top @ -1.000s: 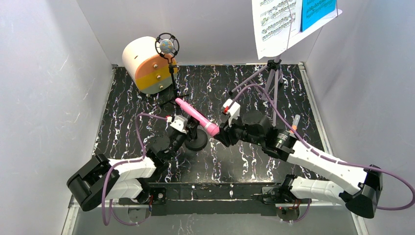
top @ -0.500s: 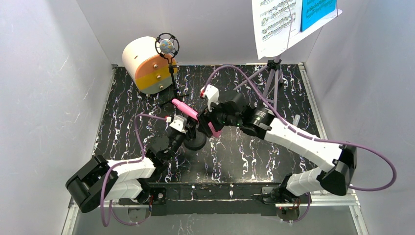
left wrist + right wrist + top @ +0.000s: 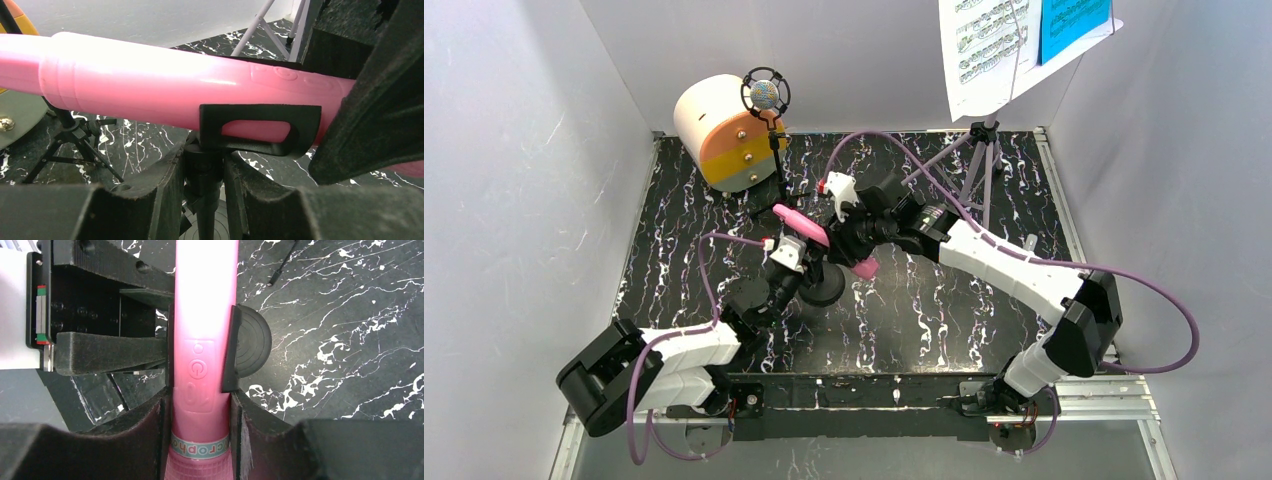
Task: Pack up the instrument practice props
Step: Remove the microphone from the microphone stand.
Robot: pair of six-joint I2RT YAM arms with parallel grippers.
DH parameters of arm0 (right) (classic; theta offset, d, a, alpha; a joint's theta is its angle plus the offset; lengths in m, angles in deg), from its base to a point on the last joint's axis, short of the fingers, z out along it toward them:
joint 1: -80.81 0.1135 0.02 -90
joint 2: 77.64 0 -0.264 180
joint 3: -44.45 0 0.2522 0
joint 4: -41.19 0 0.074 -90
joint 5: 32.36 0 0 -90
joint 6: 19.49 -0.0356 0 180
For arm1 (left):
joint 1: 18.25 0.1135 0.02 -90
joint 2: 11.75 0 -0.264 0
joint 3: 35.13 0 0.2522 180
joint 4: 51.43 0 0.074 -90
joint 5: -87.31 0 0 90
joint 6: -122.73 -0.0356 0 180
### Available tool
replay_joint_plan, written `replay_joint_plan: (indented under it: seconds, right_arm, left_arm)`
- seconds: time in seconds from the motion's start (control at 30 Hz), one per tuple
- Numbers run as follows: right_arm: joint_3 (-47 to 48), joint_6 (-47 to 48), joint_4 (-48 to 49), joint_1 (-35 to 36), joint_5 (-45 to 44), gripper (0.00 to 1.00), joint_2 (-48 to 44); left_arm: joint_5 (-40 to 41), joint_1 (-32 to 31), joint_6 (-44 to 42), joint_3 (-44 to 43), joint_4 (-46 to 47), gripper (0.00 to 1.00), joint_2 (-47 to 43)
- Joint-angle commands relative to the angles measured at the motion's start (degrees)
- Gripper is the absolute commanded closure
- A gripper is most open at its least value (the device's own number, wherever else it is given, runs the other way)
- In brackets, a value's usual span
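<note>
Partly readable, a band on the pink toy microphone (image 3: 202, 340) shows "cropho". Its glossy plastic body sits in a black clip (image 3: 260, 127) over the marbled tabletop (image 3: 944, 320), long axis running far-left to near-right, meshed head nearest. The right tool (image 3: 200, 400) clamps its handle; the left tool (image 3: 202, 170) clamps the thin mic stand (image 3: 206, 220).

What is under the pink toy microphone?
A black clip on a thin stand post, above a round black base. The left claw, shut on the post, sits just below the clip.

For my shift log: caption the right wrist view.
Right tool clamps the pink toy microphone seated in its black clip.
</note>
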Motion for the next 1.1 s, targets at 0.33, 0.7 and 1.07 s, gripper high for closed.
replay_joint_plan:
  seconds: [0.33, 0.7, 1.07]
  right_arm:
    - [-3.7, 4.7, -7.4, -0.3, 6.0, 0.97, -1.0]
    - [-9.0, 6.4, -10.8, -0.8, 3.8, 0.99, -5.0]
    - [-14.5, 5.9, -10.1, -1.2, 4.4, 0.99, -7.7]
  left_arm:
    - [24.3, 0.3, -1.1, 1.5, -5.4, 1.00, -2.9]
    - [40.7, 1.2, 0.7, 1.3, -9.7, 1.00, -4.9]
    - [42.6, 2.8, 1.1, 2.0, -9.7, 1.00, -6.1]
